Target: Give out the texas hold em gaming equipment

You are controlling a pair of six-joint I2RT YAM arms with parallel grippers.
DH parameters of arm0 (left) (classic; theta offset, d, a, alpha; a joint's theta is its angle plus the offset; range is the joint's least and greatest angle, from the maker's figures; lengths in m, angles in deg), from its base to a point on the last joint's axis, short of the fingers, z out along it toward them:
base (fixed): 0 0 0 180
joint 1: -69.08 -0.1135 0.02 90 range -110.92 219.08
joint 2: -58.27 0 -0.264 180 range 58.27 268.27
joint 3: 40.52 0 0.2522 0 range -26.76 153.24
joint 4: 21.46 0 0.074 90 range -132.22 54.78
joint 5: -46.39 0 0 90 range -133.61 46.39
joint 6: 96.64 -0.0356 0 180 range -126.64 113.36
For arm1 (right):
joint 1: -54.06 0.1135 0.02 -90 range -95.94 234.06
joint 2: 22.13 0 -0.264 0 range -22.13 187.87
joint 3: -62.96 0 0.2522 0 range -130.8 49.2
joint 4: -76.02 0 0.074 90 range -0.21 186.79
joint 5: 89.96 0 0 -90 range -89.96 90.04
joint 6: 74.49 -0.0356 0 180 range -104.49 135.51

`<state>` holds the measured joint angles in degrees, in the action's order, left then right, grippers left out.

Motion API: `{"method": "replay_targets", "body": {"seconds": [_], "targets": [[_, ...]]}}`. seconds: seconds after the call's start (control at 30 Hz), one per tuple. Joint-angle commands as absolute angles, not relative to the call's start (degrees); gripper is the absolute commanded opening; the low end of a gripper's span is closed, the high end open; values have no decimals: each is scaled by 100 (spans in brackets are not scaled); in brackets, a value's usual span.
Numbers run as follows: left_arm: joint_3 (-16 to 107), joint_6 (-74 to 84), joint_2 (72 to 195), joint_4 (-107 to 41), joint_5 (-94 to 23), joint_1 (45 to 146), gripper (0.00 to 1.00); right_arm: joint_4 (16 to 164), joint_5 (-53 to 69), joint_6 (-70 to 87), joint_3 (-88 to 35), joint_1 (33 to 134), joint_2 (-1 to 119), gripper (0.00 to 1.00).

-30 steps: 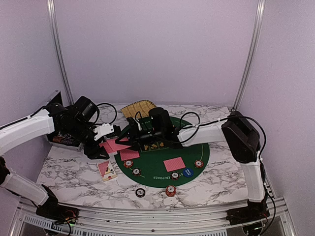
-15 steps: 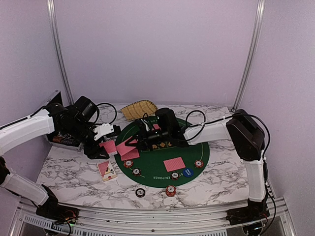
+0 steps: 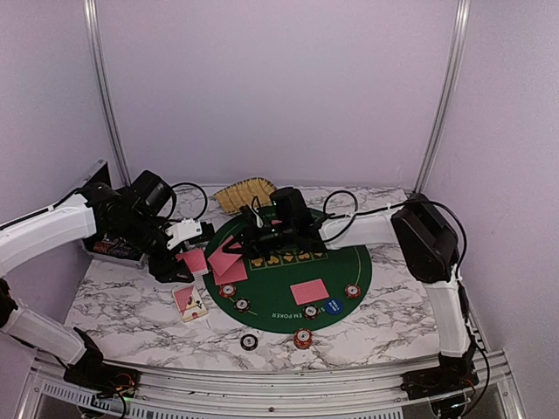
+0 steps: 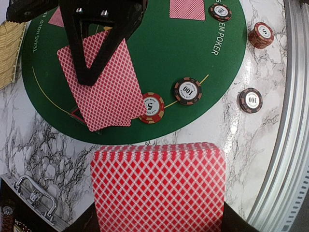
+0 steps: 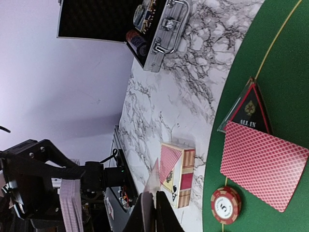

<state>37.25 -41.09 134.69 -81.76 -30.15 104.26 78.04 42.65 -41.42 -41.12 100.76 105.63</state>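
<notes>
Red-backed card (image 4: 108, 94) pinched in the shut right gripper (image 5: 154, 210) hangs over the green mat's (image 4: 159, 53) left edge, long side pointing at the deck (image 4: 157, 188) the left gripper's (image 4: 157, 227) clamping just beside it.

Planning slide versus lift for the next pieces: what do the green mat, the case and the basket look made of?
Green mat: seems felt or soft cloth, matte, no glare, printed lettering.
Case: looks metal, perhaps aluminium; shiny silver edges, latches and handle.
Basket: woven straw or wicker, by its yellow ribbed weave; too small to be sure.
</notes>
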Motion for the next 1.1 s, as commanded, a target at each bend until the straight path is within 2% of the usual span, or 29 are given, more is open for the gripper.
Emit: {"method": "replay_targets", "body": {"seconds": [0.0,0.37,0.53,0.93,1.07], "targets": [[3754,-4071,13259,-8119,-2972,10397,0,8265,3857,-3801,-4708,10051,11009,7],[3724,-4078,13235,-8119,-2935,10397,0,8612,3300,-3671,-5525,10055,11692,7],[3708,-4106,13229,-8118,-2910,10397,0,8695,3148,-3636,-5594,10085,11737,11],[3713,-4089,13233,-8136,-2880,10397,0,9364,2945,-3270,-5671,10258,11685,39],[3730,-4078,13232,-8136,-2884,10397,0,9622,2761,-3063,-5630,10247,11517,44]]}}
